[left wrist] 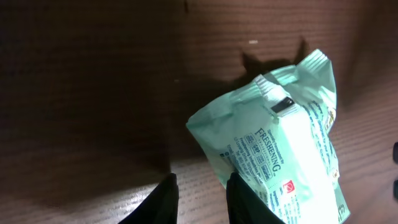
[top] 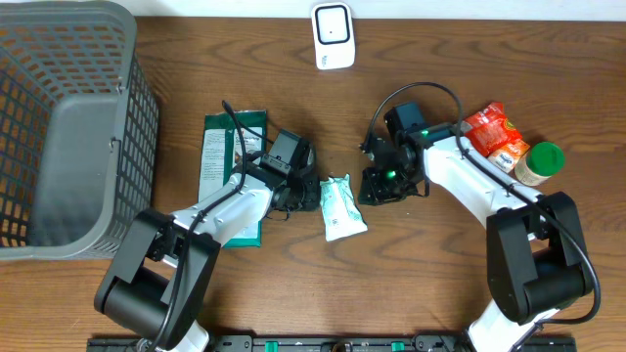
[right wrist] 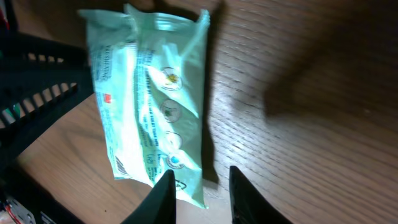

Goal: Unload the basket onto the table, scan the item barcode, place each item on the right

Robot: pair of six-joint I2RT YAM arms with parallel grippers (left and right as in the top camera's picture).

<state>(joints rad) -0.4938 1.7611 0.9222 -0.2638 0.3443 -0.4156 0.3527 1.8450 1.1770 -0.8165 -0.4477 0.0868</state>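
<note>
Wood table (top: 411, 284): pouch (top: 342, 207) between left tool (left wrist: 200, 186) and right tool (right wrist: 200, 180), both ajar, empty

A mock shop checkout: wooden table (top: 147, 293), scanner (top: 333, 36) top centre, basket (top: 29, 98) upper left, snack packs (top: 494, 132) right.

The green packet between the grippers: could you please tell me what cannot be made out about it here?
- Barcode: one shows on the packet but cannot be read; overhead it is too small, wrist print is partly blurred.
- Lower end: cut off by the left wrist view's bottom edge.
- Underside: hidden against the table.
</note>
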